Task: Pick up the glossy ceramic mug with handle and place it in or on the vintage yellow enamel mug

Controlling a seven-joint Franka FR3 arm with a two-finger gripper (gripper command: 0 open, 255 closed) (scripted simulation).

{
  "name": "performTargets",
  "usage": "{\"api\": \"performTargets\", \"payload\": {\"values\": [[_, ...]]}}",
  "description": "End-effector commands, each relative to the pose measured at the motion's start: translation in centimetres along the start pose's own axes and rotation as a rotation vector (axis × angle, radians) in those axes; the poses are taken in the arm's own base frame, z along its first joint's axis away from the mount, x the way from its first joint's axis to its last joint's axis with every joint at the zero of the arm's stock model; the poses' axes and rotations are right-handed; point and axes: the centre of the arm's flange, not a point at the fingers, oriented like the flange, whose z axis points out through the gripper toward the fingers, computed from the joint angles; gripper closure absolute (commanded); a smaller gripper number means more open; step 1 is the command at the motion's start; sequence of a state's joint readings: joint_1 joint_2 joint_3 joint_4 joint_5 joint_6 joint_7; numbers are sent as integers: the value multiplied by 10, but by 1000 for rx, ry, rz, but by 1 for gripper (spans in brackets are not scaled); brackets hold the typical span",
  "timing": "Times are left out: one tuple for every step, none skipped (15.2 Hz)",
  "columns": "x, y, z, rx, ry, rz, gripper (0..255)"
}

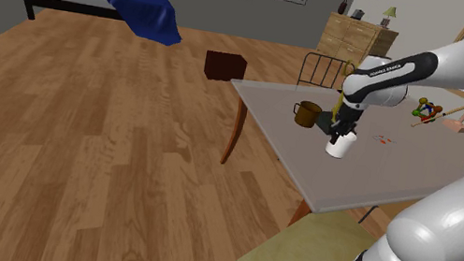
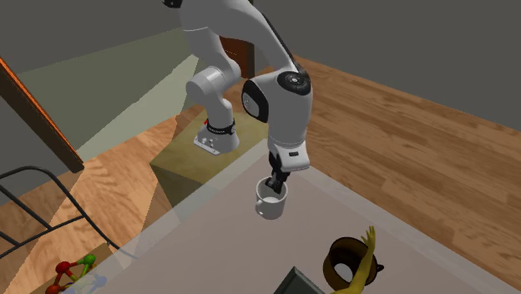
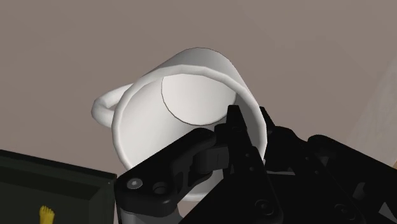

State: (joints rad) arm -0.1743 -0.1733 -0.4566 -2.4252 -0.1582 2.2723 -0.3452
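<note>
A white mug with a handle (image 1: 339,149) (image 2: 270,201) (image 3: 191,114) is over the grey table (image 1: 383,181), near the edge that faces the wooden floor. My black gripper (image 1: 343,132) (image 2: 275,184) (image 3: 232,124) comes down from above and is shut on the mug's rim, with one finger inside the cup and the other outside its wall. The mug sits tilted against the fingers. Whether it is clear of the tabletop I cannot tell. The brownish-yellow mug (image 1: 307,111) (image 2: 345,261) stands upright on the table a short way beyond the white one.
A dark green tray (image 1: 327,120) (image 2: 305,282) (image 3: 51,184) lies beside both mugs, with a yellow object (image 2: 365,255) standing upright on it, beside the brownish mug. A coloured ball-and-stick toy (image 1: 427,110) (image 2: 71,271) is farther along the table. A brown box (image 1: 226,65) and a bed (image 1: 98,1) stand on the floor.
</note>
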Motion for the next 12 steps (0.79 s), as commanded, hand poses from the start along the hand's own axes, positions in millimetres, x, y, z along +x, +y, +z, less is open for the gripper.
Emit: {"api": "performTargets", "payload": {"values": [[1,0,-12,0,0,0,255],[1,0,-17,0,0,0,255],[1,0,-22,0,0,0,255],[1,1,-27,0,0,0,255],[0,1,-33,0,0,0,255],[0,1,-38,0,0,0,255],[0,1,-43,0,0,0,255],[0,2,-48,0,0,0,255],[0,2,-54,0,0,0,255],[0,2,-59,0,0,0,255],[0,2,-64,0,0,0,255],[0,3,-70,0,0,0,255]]}}
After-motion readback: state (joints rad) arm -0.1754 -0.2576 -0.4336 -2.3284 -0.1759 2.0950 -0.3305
